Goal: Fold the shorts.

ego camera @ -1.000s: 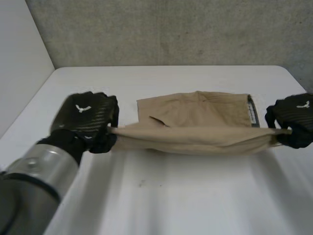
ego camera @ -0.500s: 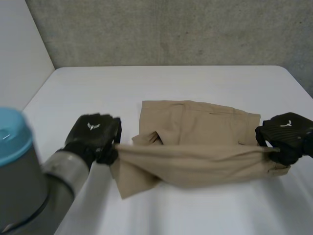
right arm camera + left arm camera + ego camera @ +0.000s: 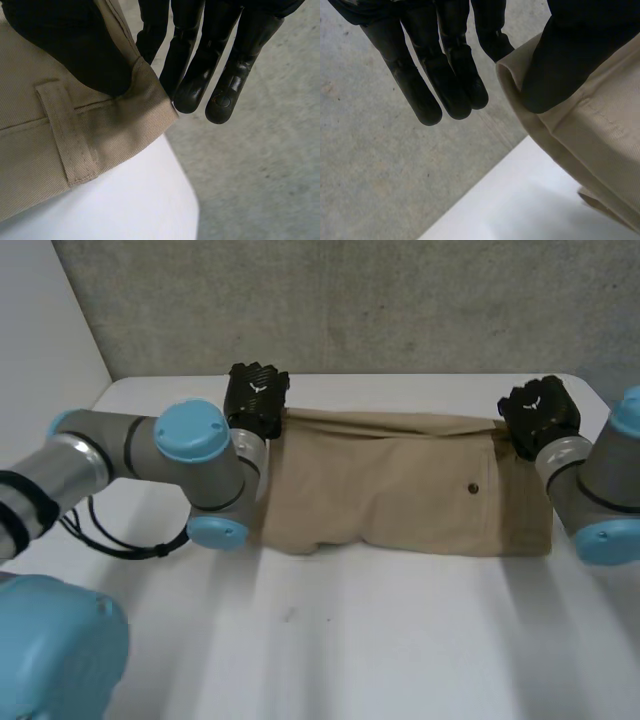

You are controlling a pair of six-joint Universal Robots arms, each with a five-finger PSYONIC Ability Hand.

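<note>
Now the shorts (image 3: 400, 485) are being held up folded along the far edge of the surface (image 3: 350, 640), long axis running side to side. The left hand (image 3: 256, 400) is holding their far edge at the left end, the right hand (image 3: 540, 412) at the right end, each near its own end. Wrist views are showing what the head view is hiding: both hands are holding straight fingers (image 3: 445, 85) spread beyond the cloth, thumbs and index fingers pinching its edge. A belt loop (image 3: 65, 130) beside the right thumb is marking the waistband end.
</note>
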